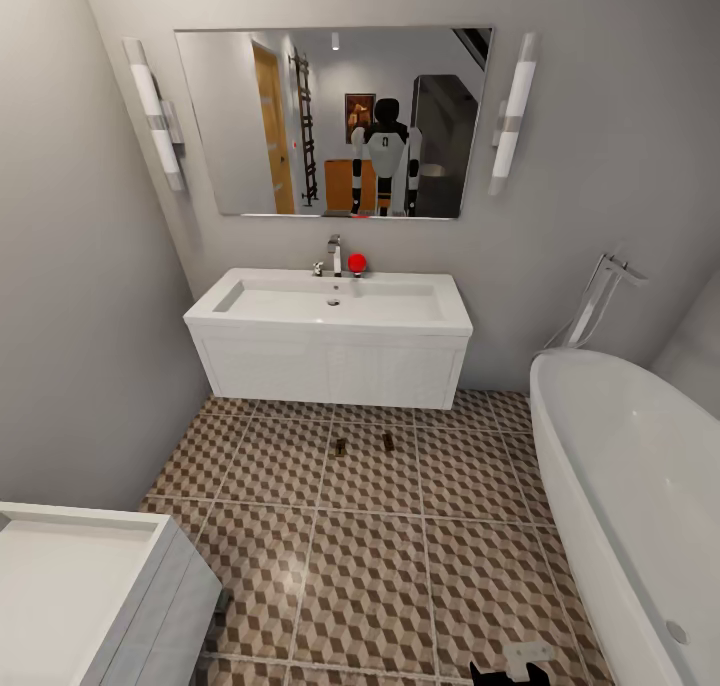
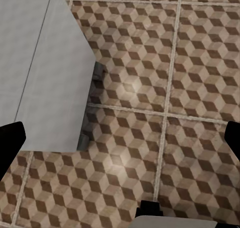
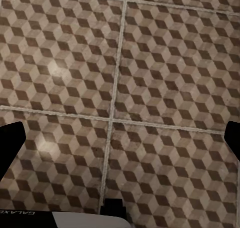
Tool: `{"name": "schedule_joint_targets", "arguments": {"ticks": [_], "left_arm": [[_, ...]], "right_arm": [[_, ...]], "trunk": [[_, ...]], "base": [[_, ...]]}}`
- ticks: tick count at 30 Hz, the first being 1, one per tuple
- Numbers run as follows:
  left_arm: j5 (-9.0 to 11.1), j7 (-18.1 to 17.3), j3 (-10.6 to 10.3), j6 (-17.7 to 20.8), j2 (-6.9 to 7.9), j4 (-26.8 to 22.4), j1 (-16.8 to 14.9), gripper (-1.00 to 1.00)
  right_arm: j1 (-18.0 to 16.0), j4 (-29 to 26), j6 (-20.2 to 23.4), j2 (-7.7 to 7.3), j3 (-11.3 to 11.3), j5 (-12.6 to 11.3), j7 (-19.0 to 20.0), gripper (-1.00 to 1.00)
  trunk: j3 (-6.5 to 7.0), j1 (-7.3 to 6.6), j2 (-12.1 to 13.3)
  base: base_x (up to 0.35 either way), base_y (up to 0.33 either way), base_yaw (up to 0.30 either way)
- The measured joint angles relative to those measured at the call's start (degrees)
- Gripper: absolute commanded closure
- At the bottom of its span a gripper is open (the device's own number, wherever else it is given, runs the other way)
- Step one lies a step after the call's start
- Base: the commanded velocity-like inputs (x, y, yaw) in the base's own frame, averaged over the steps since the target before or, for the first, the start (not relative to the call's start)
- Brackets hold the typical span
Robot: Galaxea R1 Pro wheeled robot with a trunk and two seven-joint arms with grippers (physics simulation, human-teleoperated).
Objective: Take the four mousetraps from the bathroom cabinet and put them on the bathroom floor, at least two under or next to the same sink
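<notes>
Two mousetraps, tiny and dark, lie side by side on the bathroom floor just in front of the wall-hung sink: one mousetrap to the left, the other to the right. In the mirror, an orange-brown cabinet shows behind my own reflection. My left gripper is open over cube-pattern tiles, beside a grey vanity side, with nothing between its black fingertips. Over bare tiles, my right gripper is also open and empty.
A white bathtub with a floor-standing tap fills the right side. A second white basin on a grey vanity stands at the lower left. A red object sits by the sink's faucet. Tiled floor runs between them.
</notes>
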Motion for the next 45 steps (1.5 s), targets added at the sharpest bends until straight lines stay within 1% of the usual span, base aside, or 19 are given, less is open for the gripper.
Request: {"name": "schedule_joint_targets", "arguments": {"ticks": [45], "left_arm": [[0.0, 0.0, 0.0, 0.0, 0.00, 0.0, 0.0, -1.00]], "right_arm": [[0.0, 0.0, 0.0, 0.00, 0.0, 0.0, 0.0, -1.00]], "trunk": [[0.00, 0.00, 0.0]], "base": [[0.000, 0.000, 0.000]]}}
